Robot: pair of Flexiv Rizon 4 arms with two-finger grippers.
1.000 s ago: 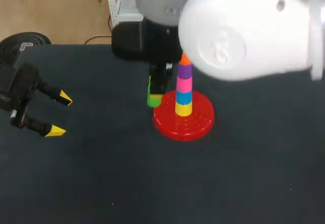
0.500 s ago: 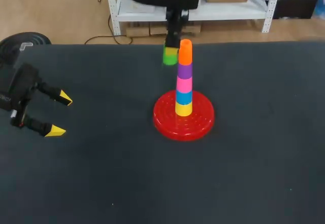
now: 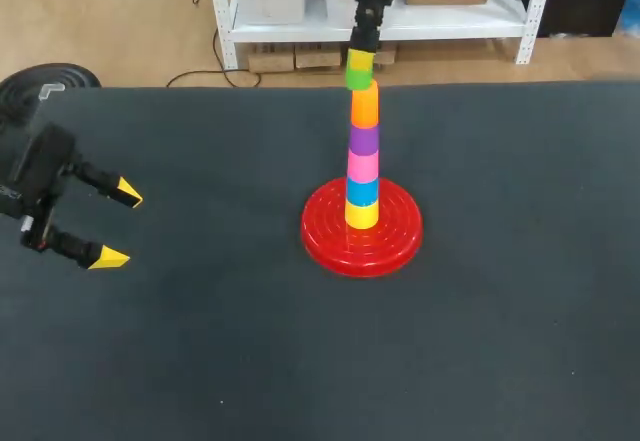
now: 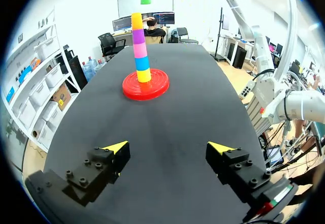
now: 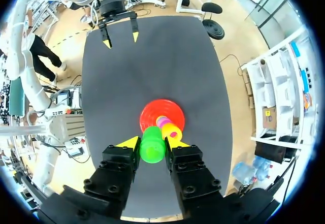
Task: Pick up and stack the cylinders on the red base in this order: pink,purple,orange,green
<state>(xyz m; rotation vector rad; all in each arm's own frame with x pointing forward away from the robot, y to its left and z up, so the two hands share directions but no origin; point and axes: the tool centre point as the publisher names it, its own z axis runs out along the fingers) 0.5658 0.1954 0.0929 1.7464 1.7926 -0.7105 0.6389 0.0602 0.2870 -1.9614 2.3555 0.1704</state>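
My left gripper (image 3: pixel 118 226): black, blocky, with yellow wedge tips.
My right gripper (image 5: pixel 152 144): black, dotted with round screw holes, yellow tips.

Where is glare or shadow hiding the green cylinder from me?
Nowhere. Head view: green cylinder in the right claw is evenly lit; only the red base shows small highlights. Right wrist view: a soft sheen on its top, nothing hidden. Left wrist view: it hangs against a pale wall, yet distinct.
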